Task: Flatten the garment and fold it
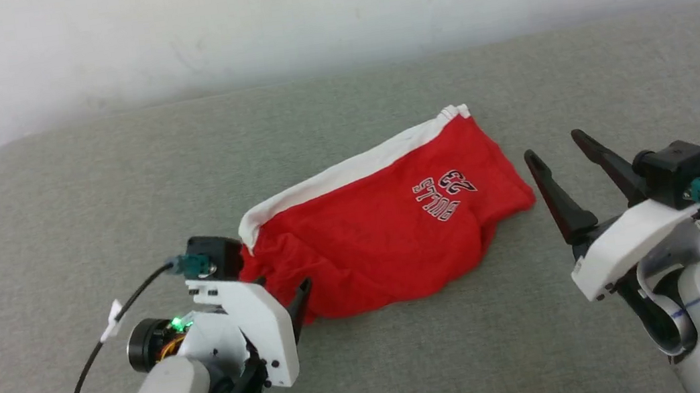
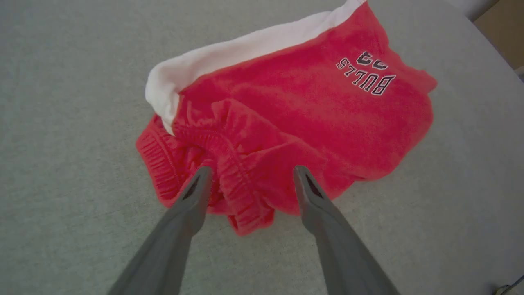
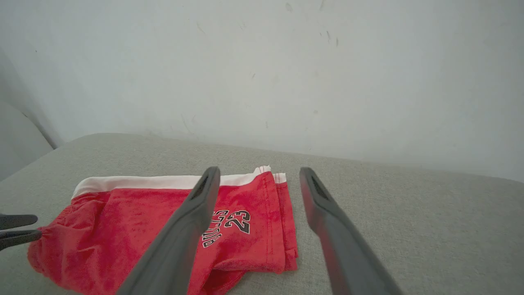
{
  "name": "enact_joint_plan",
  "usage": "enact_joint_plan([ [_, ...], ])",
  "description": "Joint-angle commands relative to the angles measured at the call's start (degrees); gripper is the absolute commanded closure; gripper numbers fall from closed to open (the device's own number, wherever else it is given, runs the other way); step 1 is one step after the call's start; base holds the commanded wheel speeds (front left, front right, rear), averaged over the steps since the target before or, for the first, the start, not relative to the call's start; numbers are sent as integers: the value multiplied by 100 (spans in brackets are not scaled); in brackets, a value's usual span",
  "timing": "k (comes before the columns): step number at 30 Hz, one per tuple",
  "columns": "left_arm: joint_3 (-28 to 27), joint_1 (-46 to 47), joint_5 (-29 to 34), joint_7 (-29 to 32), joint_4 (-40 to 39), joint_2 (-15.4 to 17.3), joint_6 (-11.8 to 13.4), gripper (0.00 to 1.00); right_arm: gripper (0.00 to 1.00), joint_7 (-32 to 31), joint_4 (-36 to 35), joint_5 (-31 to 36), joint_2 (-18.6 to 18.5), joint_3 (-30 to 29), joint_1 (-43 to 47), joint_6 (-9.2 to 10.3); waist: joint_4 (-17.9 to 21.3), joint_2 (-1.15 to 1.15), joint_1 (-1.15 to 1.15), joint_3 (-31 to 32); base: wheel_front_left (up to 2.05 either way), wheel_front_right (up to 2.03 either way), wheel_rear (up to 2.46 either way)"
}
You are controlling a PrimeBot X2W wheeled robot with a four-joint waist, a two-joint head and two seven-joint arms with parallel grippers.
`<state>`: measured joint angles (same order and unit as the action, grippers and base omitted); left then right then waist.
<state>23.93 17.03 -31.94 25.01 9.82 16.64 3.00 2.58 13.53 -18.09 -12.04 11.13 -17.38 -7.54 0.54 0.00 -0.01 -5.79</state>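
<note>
The garment (image 1: 388,232) lies crumpled in the middle of the grey padded surface (image 1: 119,186), a red heap with a white side stripe (image 1: 346,170) along its far edge and the lettering (image 1: 447,192) towards the robot's right. It looks thin, light and limp: it will likely sag, bunch and slide under any pull, with nothing breakable about it. The gathered elastic waistband (image 2: 223,157), thicker than the rest, seems the surest place to pinch, with the hemmed leg end (image 3: 286,221) as the opposite hold for stretching it flat.

The left gripper (image 2: 252,170) is tilted down at the waistband end, fingers spread and straddling the ruffled band, nothing pinched yet. The right gripper (image 1: 554,146) hangs just beside the leg end, apart from the cloth, fingers wide and pointing away from the robot towards the wall (image 1: 299,14).
</note>
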Motion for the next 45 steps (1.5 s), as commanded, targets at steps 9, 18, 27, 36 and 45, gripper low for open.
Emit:
enact_joint_plan([
  [9, 314, 681, -24, 788, 1097, 19, -198, 0, 0, -521, -1041, 186, 218, -313, 482, 5, 318, 0, 1, -324, 0, 0, 0],
  [18, 746, 698, -134, 1302, 2153, -265, -516, 100, 0, -549, -1344, 182, 387, -617, 554, 5, 374, 0, 1, -408, 0, 0, 0],
  [27, 606, 584, -212, 618, 1972, -326, -520, 100, 0, -2017, -435, -360, 127, -818, 104, 5, 178, 0, 1, -284, 0, 0, 0],
  [36, 588, 666, -56, 121, 917, -314, -451, 100, 0, -3414, 1286, -831, 6, -825, -1027, 5, -374, 0, 1, -548, 0, 0, 0],
  [45, 711, 780, 87, -36, 141, -348, -443, 100, 0, -3785, 2896, -773, 137, -760, -2071, 5, -738, 0, 1, -902, 0, 0, 0],
])
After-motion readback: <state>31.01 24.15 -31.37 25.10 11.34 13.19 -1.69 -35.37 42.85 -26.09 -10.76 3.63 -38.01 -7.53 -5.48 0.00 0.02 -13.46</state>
